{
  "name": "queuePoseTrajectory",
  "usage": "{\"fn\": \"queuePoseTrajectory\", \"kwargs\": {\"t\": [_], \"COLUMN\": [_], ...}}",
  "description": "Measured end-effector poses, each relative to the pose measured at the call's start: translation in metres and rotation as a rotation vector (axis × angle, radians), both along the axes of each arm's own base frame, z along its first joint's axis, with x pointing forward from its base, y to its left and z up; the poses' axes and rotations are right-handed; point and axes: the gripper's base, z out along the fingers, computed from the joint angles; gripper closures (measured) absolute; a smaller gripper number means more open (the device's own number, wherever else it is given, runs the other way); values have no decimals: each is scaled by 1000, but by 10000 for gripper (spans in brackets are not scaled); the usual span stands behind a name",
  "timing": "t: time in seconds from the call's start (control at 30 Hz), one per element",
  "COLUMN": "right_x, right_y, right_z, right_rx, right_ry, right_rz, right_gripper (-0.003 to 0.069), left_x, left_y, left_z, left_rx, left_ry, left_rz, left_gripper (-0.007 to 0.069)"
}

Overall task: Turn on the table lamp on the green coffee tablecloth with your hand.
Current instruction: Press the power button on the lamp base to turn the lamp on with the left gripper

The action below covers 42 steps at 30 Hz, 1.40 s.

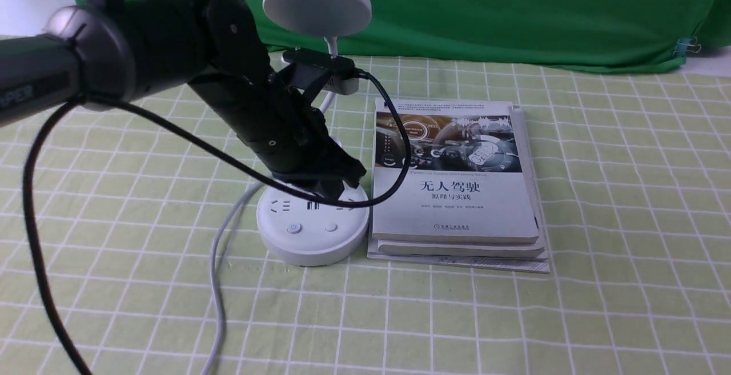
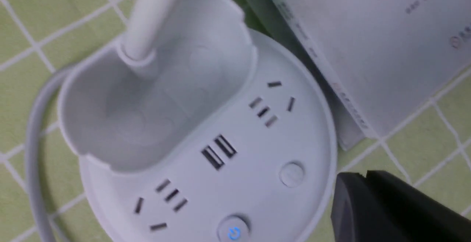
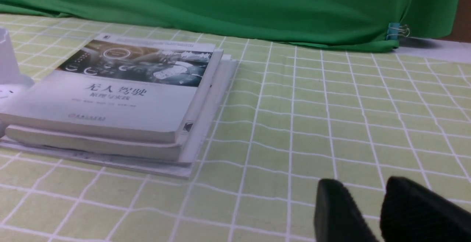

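The white table lamp stands on the pale green gridded tablecloth point(image 1: 599, 306). Its disc head point(image 1: 317, 4) is at the back and its round base point(image 1: 311, 238) is in front, with two buttons point(image 1: 293, 228). My left gripper point(image 1: 338, 188) is shut and empty, and hovers low over the base's socket area. In the left wrist view the shut tip point(image 2: 362, 177) lies just past the base's rim, beside the plain button point(image 2: 291, 174). The power button point(image 2: 234, 231) shows a blue symbol. My right gripper point(image 3: 362, 194) is open and empty above bare cloth.
A stack of books point(image 1: 457, 181) lies tight against the lamp base's right side, also seen in the right wrist view point(image 3: 121, 87). The lamp's white cord point(image 1: 216, 283) runs toward the front. The arm's black cable point(image 1: 394, 152) loops over the books. A dark green backdrop point(image 1: 485, 9) hangs behind.
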Motion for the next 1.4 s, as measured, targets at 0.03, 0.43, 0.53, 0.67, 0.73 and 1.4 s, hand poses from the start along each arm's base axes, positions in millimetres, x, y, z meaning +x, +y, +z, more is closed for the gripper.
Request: {"fn": "queuePoseTrajectory", "kwargs": {"t": [0.03,0.43,0.53,0.67,0.73,1.4], "right_x": [0,0,0,0,0,0], "right_y": [0,0,0,0,0,0], "right_z": [0,0,0,0,0,0], "right_rx": [0,0,0,0,0,0], "right_ry": [0,0,0,0,0,0], "right_rz": [0,0,0,0,0,0], "right_gripper": [414,414,414,414,414,414], "left_x": [2,-3,-7,-5,-3,2], "left_y": [0,-23,-29,-29,-29,-31], "left_z": [-3,-24,-28,-35,-37,-49], "left_rx": [11,167,203,214,214,229], "left_ry": [-5,-33,-21,-13,-22,-29], "left_rz": [-1,-48,-41,-37,-35,-36], "left_gripper": [616,617,617,617,617,617]}}
